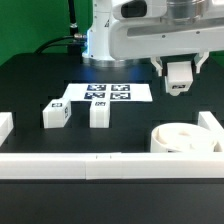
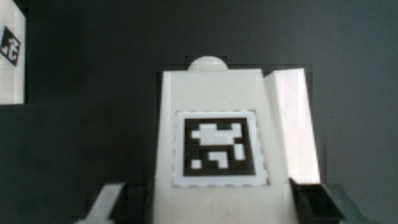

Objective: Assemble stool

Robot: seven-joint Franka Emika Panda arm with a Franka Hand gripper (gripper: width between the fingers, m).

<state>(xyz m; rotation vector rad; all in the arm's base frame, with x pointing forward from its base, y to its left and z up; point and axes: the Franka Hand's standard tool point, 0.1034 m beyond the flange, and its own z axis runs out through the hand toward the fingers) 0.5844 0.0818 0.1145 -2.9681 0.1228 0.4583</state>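
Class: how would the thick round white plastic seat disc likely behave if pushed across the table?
Lying flat, the thick round white plastic seat disc probably slides rather than rolls or tips. It looks like rigid moulded plastic, so likely stiff.

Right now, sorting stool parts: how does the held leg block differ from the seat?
The leg block is rectangular and tagged; the seat is a round disc, no tag showing. The hand holds the leg block off the table; the seat lies on it. Both are white.
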